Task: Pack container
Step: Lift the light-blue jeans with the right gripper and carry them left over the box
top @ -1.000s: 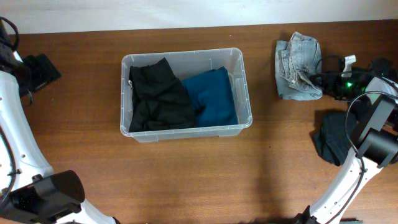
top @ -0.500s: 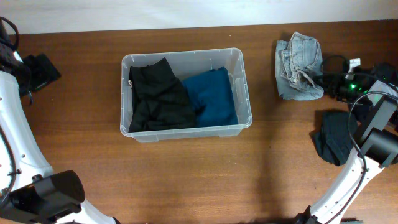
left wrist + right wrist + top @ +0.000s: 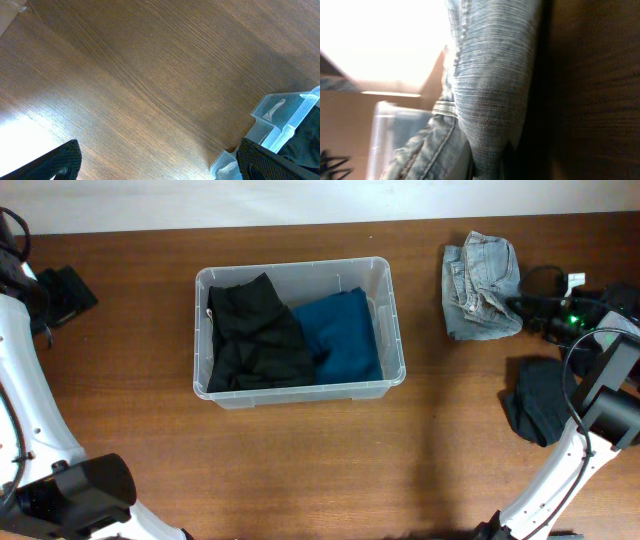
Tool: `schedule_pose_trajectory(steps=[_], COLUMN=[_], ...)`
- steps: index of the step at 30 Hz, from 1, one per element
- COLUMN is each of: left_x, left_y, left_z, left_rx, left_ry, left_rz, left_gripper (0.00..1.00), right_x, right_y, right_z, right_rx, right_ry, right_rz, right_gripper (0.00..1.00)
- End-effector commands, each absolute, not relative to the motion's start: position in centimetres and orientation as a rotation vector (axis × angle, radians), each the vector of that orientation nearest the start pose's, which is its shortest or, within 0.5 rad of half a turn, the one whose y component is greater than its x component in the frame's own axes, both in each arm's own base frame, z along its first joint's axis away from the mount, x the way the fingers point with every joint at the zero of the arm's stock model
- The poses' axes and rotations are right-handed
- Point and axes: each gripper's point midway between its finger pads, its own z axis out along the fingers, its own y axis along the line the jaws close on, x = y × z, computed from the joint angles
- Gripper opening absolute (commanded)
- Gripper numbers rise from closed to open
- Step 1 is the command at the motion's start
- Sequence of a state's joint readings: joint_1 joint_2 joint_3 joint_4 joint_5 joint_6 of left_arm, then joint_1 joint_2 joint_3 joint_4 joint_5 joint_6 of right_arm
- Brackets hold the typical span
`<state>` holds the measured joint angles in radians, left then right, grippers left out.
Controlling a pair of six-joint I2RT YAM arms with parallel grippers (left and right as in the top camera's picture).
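Since the earlier overhead frame, the right gripper [image 3: 527, 310] has shifted slightly toward the right edge. The near edge of the jeans [image 3: 480, 290] has hardly moved.

Overhead view:
- The container [image 3: 300, 267] stands left of centre on the table [image 3: 300, 470], long side across the frame.
- It holds a black garment [image 3: 255, 335] on its left and a blue garment [image 3: 345, 335] on its right, laid side by side, which looks meant to leave room above them.
- The jeans lie crumpled, well apart from the container, to its right.
- The right gripper meets their right edge with its jaws closed. This suggests a pinch on a fold of denim, presumably to lift the piece across to the container.
- A dark garment [image 3: 535, 410] lies nearer the right arm's base, untouched.
- The left gripper [image 3: 62, 292] is parked at the far left, likely to keep it out of the right arm's path.

Left wrist view:
- The left gripper [image 3: 157, 152] has its jaws spread wide and holds nothing. Bare table lies between them.
- One corner of the container [image 3: 287, 112] shows at lower right, with dark cloth inside.

Right wrist view:
- The jeans [image 3: 495, 75] fill the frame at very close range, seam and hem visible.
- This gripper's own fingers cannot be made out here.
- The closeness of the cloth agrees with a closed grip on the fabric.
- The table shows as a dark band on the right.
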<state>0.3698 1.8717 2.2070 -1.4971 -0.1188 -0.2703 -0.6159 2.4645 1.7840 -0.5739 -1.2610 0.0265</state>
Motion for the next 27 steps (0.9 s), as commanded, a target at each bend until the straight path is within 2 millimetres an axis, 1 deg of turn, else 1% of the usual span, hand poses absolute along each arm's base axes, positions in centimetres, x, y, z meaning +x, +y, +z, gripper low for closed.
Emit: schedule_pose_trajectory(steps=[1,4,8,12,16,20,22,25,27], left_x=[36.9,36.9,36.9,36.9,36.9,36.9,36.9,36.9,36.9], left_y=[16.4,16.4,16.4,16.4,16.4,16.4,16.4,16.4,16.4], left_z=[29.1,29.1,29.1,29.1,29.1,29.1,29.1,29.1,29.1], left_rx=[-0.895,-0.895,-0.895,-0.895,-0.895,-0.895,-0.895,-0.895,-0.895], left_ry=[2.545,2.545,2.545,2.545,2.545,2.545,2.545,2.545,2.545], left_rz=[0.179,0.179,0.178,0.179,0.179,0.179,0.179,0.179,0.179], left_gripper=[0.99,0.99,0.99,0.99,0.99,1.0,0.99,1.0,0.99], right_x=[49.7,49.9,49.8,49.1,47.6,45.3,43.9,42.0,40.7], right_y=[-14.7,-14.7,-14.6,-14.1,-12.9,-10.6,-9.0,-6.4,-4.2], right_z=[10.9,12.4,15.1,19.2,24.4,29.9,32.6,35.8,37.6], right_rx=[0.259,0.279,0.266,0.222,0.192,0.164,0.137,0.092,0.054], right_ry=[1.852,1.85,1.846,1.839,1.835,1.836,1.837,1.841,1.85], right_rz=[1.606,1.63,1.62,1.59,1.571,1.566,1.564,1.567,1.572], right_gripper=[0.04,0.04,0.04,0.04,0.04,0.04,0.04,0.04,0.04])
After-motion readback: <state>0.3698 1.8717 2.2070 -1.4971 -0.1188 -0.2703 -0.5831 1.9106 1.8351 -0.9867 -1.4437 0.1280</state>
